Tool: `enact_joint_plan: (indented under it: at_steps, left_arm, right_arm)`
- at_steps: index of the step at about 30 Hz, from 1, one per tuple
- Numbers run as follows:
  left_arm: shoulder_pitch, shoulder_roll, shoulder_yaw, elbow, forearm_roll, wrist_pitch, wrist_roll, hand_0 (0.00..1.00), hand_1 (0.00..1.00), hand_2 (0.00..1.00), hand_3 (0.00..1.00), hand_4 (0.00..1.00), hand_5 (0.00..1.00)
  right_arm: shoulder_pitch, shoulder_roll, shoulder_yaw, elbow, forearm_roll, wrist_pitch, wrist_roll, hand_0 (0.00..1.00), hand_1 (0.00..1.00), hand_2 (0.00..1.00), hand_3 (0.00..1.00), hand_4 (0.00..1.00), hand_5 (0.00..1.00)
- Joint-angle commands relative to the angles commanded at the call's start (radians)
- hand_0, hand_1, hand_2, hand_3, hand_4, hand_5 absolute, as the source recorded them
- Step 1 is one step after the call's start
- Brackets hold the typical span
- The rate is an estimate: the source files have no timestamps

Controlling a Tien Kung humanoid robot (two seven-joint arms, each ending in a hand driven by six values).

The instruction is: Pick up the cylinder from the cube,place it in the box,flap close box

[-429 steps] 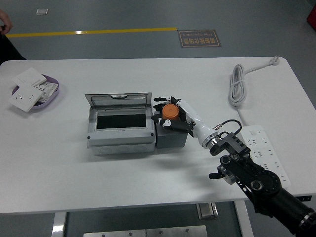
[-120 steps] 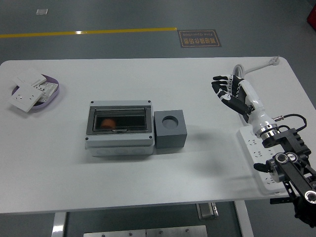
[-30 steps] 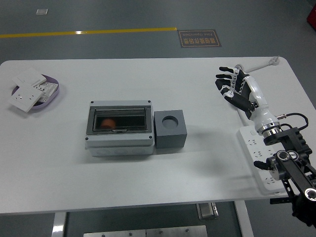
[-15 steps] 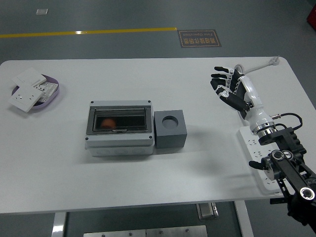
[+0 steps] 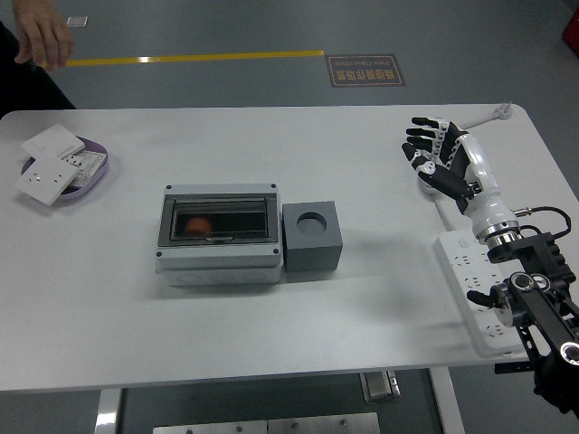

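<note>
Cylinder (image 5: pixel 199 223) first: from the head view we make it out as an orange shape behind the see-through flap of the box (image 5: pixel 217 233), which lies flat and looks closed. The cube (image 5: pixel 312 237) just beside the box's right wall shows only its round socket, with nothing in it. So we judge all three steps done, and what is left is at most to park the arm. Our right hand (image 5: pixel 438 159) hangs over the table's right side, well apart from the box, fingers spread and holding nothing. Our left arm does not show.

Around it, a coiled white cable (image 5: pixel 432 181) lies under and beside the hand, and a white power strip (image 5: pixel 484 289) sits below the forearm; we would lift clear of both when drawing back, since fingers could snag the cable. Far left, a purple tray (image 5: pixel 98 167) carries white wall sockets (image 5: pixel 45 176). A person's hand (image 5: pixel 41 34) shows at the top left corner, off the table and touching nothing.
</note>
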Motion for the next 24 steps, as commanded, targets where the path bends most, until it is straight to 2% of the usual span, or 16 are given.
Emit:
enact_joint_plan:
  at_steps: [24]
  left_arm:
    - [-0.022,0.009,-0.014,0.0,0.056,-0.009,0.015,0.601,0.58,0.59,0.582,0.64,0.203]
  right_arm:
    - [0.006,-0.002,-0.011,-0.004,0.006,0.006,-0.009,0.773,0.7,0.681,0.658,0.717,0.265]
